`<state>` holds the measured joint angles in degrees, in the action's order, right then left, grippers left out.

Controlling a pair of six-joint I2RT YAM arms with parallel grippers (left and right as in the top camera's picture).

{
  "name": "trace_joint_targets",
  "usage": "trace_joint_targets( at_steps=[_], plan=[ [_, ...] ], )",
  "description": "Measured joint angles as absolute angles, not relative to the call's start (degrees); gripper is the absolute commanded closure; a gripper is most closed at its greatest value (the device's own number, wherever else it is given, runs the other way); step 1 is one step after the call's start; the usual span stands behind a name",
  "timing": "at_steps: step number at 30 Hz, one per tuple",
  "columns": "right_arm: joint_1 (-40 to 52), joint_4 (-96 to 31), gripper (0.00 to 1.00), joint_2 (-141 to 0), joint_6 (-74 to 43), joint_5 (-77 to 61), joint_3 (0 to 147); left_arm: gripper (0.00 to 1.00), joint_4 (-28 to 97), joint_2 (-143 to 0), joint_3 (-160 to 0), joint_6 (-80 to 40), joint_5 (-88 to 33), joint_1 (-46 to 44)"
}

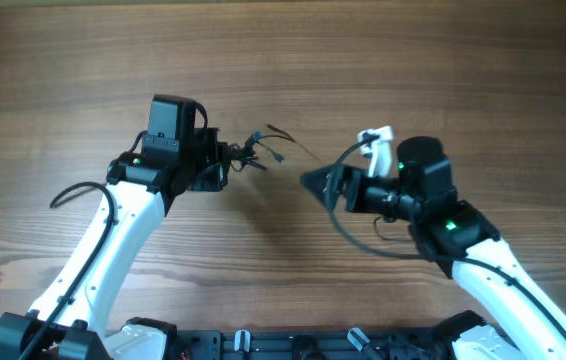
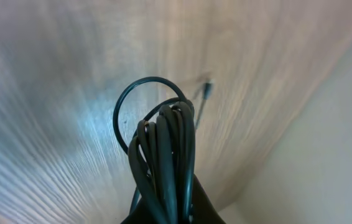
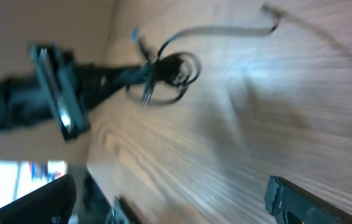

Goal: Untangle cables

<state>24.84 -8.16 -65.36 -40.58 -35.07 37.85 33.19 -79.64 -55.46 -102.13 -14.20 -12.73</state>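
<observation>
A: Where are the cables (image 1: 256, 150) to be found?
B: They are seen as one small knotted clump over the table (image 1: 283, 60), a little left of centre, at the tip of the left gripper (image 1: 231, 160). In the left wrist view several loops are bunched together and pinched between that gripper's pads

A: And the right gripper (image 1: 311, 182)?
B: Nothing is held by it. Its fingers (image 3: 300, 200) are shown spread wide in the right wrist view, with bare wood between them. It is pointed left at the clump, and a clear gap is left between the two

A: Which way does the clump lie from those fingers?
B: To the left and slightly to the far side. The bundle's long axis is laid roughly left to right, out from the left pads toward the right arm. One loose strand (image 3: 226, 29) is trailed off to the right and far side, ended by a small plug (image 3: 273, 15); whether it touches the table cannot be told

A: What is the coming move judged to turn on?
B: On that facing line. The left arm is taken up with holding, so the right is the free arm, and it is near. A short reach leftward would probably be called for, with the fingers closed on a single loop or the loose strand, not the whole knot, so that it can be drawn away to the right. Were several loops caught together, the knot would likely be tightened
</observation>
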Motion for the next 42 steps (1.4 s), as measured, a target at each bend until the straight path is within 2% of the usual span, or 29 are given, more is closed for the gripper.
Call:
trace_joint_targets(
  at_steps=[4, 8, 11, 16, 21, 23, 24, 26, 27, 36, 42],
  plan=[
    [31.24, -8.19, 0.01, -65.82, -32.05, -33.32, 37.85, 0.96, 36.49, -79.64, -55.46, -115.74, -15.05, -12.73],
    [38.17, -6.94, 0.01, -69.47, -25.50, -23.11, 37.85, 0.96, 36.49, -79.64, -55.46, -115.98, -18.52, -12.73],
    [41.80, -0.64, 0.05, -75.18, -21.47, -18.06, 37.85, 0.96, 36.49, -79.64, -55.46, -115.98, -21.65, -12.73],
    [42.98, 12.58, 0.07, -84.62, -17.80, -15.25, 37.82, 0.96, 36.82, -79.64, -55.46, -115.98, -26.55, -12.73],
    [42.98, 23.14, 0.15, -90.17, -14.66, -12.75, 37.74, 0.96, 37.34, -79.64, -55.46, -115.98, -30.65, -12.73],
    [42.98, 24.16, 0.30, -91.31, -13.69, -9.47, 37.74, 0.96, 37.36, -79.64, -55.46, -115.98, -32.49, -12.69],
    [42.98, 24.53, 0.42, -91.70, -13.08, -7.75, 37.74, 0.96, 37.36, -79.64, -55.46, -115.98, -33.10, -12.69],
    [43.11, 24.60, 0.85, -91.81, -11.31, -6.33, 37.74, 0.96, 37.28, -79.64, -55.46, -115.98, -33.98, -12.69],
    [43.27, 24.53, 0.96, -91.81, -11.07, -6.11, 37.74, 0.96, 37.12, -79.64, -55.46, -115.98, -34.13, -12.69],
    [43.27, 23.44, 0.96, -91.64, -11.07, -7.18, 37.74, 0.96, 37.15, -79.64, -55.46, -115.98, -33.76, -12.36],
    [43.24, 11.49, 0.96, -86.32, -15.62, -14.85, 38.13, 0.96, 38.06, -79.64, -55.46, -115.98, -31.81, -9.82]
  ],
)
